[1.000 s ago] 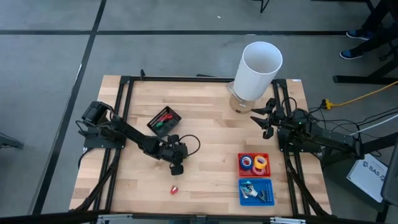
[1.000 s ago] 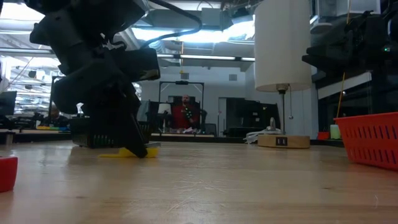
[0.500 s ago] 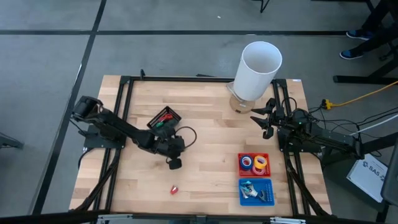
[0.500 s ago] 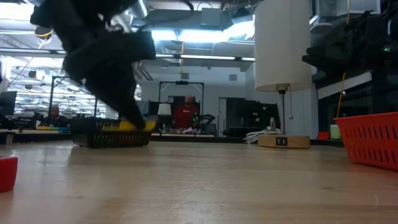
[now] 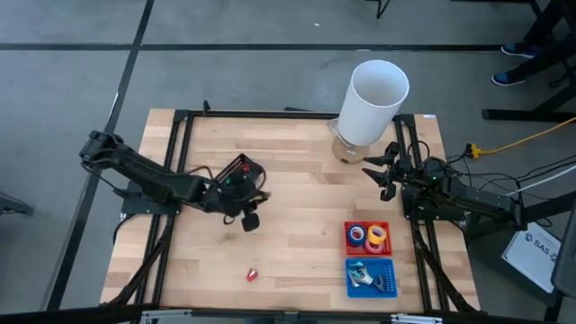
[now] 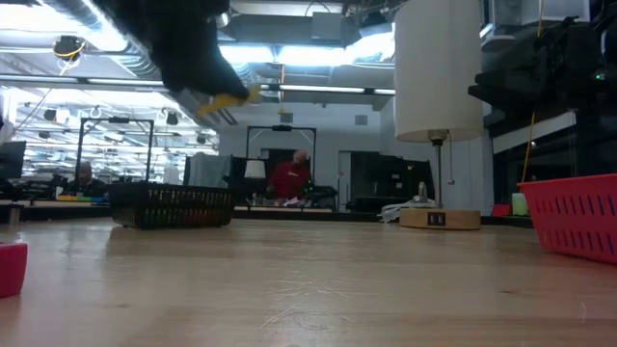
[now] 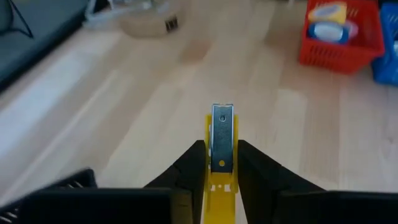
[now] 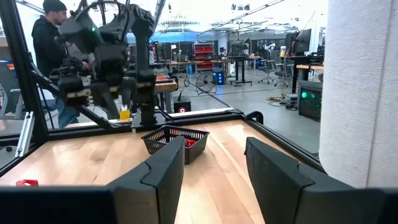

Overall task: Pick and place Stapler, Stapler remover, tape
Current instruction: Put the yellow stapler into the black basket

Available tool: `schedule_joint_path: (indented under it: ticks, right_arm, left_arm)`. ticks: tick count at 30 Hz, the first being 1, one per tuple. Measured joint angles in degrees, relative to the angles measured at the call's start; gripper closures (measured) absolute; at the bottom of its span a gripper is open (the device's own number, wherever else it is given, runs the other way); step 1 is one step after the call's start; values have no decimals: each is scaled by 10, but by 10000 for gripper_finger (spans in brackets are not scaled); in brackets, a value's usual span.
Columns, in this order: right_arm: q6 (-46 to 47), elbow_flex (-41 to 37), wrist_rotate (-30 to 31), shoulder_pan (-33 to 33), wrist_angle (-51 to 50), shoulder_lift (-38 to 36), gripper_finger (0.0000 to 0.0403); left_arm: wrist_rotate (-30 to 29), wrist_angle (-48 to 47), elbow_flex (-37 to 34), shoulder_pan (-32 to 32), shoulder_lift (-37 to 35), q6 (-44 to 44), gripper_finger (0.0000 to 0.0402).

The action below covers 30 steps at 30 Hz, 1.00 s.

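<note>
You had left gripper [image 7: 221, 163] fingers clamped on yellow stapler [image 7: 221, 140], lifted beside black basket [image 5: 238, 173]. Narrow pinch: stapler could twist or drop short of basket. Right gripper [image 8: 212, 163] fingers apart, idle near white cylinder [image 5: 373, 101].

i read only partial "sas" print on white sheet [image 5: 534, 247] at floor edge, right of table; nothing else legible.
</note>
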Motion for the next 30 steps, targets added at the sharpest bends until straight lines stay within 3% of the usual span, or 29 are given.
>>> schedule_joint_path:
  ticks: [6, 14, 30]
  right_arm:
    - [0, 0, 0, 0, 0, 0, 231]
    - [0, 0, 0, 0, 0, 0, 231]
    - [0, 0, 0, 0, 0, 0, 231]
  left_arm:
    - [-32, -5, 0, 0, -37, 8, 329]
    - [-72, -80, 0, 20, -49, -37, 330]
    - [-74, -197, 1, 157, -49, -50, 331]
